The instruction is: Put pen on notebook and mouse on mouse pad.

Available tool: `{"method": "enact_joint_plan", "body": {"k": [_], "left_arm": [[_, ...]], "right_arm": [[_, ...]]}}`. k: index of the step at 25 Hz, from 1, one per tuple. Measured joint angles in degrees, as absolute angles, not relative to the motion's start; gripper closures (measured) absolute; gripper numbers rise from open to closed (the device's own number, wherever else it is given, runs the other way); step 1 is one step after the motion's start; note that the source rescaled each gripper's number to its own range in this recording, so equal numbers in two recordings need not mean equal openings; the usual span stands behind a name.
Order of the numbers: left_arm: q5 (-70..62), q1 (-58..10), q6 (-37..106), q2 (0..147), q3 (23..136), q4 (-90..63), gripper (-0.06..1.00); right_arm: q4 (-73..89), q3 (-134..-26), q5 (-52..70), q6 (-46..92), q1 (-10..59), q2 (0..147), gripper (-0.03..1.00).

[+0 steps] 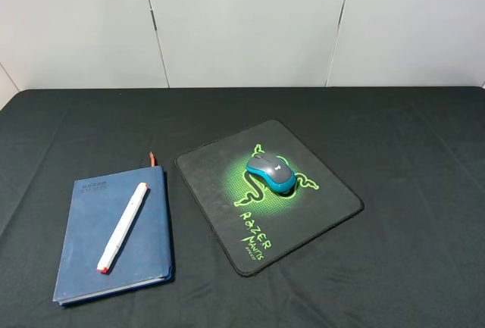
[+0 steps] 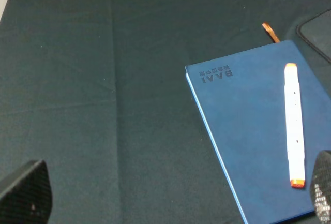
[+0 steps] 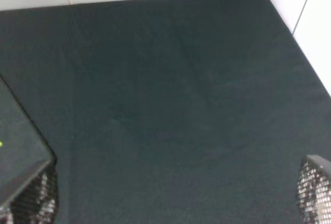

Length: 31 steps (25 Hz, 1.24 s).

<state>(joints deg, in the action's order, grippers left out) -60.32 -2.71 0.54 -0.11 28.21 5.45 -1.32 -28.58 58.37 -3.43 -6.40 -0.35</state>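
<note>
**Black cloth table, both items seated on their targets**

Left gripper (image 2: 170,195): jaws spread wide, nothing between them; only the two mesh-textured fingertips (image 2: 26,190) show at the frame edges of the left wrist view. Just beyond its right-hand fingertip lies the notebook (image 2: 248,131), dark blue, flat on the table (image 2: 103,79). The pen (image 2: 294,123), white with orange ends, rests on the cover, lengthwise, fully inside the edges. Orange ribbon (image 2: 270,31) sticks out past the notebook's far edge.

Right gripper (image 3: 176,198): jaws likewise spread, empty, over bare cloth. A corner of the mouse pad (image 3: 18,136) sits beside one fingertip.

Overhead view: neither arm visible. The mouse (image 1: 270,172), grey top with teal sides, sits on the mouse pad's green logo, toward the far half of the pad. Pad and notebook lie close, not touching.
</note>
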Motion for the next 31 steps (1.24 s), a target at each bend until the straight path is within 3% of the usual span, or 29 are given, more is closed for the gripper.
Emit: {"method": "enact_joint_plan", "body": {"k": [31], "left_arm": [[-60.32,-2.71,0.54,-0.11,28.21,5.45,-0.06]], "right_arm": [[-1.32,-28.58,58.37,-2.91,-6.4,-0.41,-0.03]]}}
